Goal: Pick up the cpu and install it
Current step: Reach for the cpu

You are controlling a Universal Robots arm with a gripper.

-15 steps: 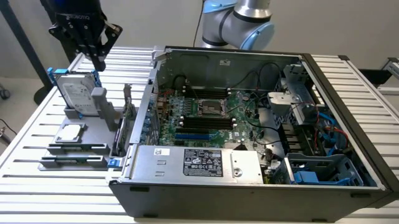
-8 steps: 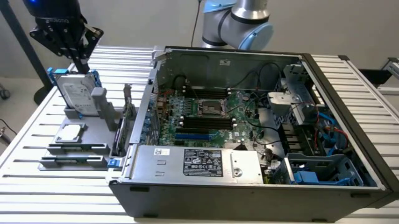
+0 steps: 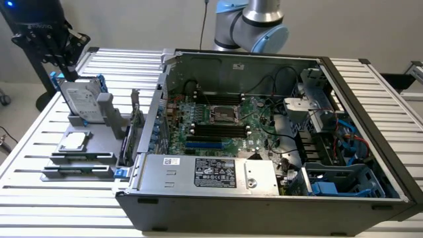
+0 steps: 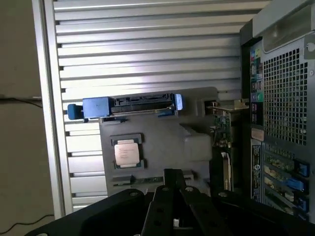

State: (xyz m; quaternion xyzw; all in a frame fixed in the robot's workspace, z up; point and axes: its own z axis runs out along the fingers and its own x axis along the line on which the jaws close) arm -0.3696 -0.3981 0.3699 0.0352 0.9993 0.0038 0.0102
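Note:
The cpu (image 3: 74, 140), a small flat silver square, lies in a recess of the grey holder (image 3: 99, 130) on the exterior view's left, outside the computer case. In the wrist view the cpu (image 4: 127, 152) sits in its square pocket in the holder (image 4: 167, 132). My gripper (image 3: 65, 64) hangs high above the holder's middle, on the near side of the upright hard drive (image 3: 82, 101). The black fingers (image 4: 167, 183) look pressed together, shut with nothing between them, well clear of the cpu. The socket (image 3: 225, 115) on the green motherboard inside the case stands open.
The open case (image 3: 370, 79) takes up the middle and the exterior view's right of the slatted table (image 3: 39, 198). A grey labelled power-supply box (image 3: 211, 171) lies along its near side. An expansion card (image 3: 135, 114) stands upright between holder and case. The blue-bracketed hard drive (image 4: 133, 105) sits beside the cpu pocket.

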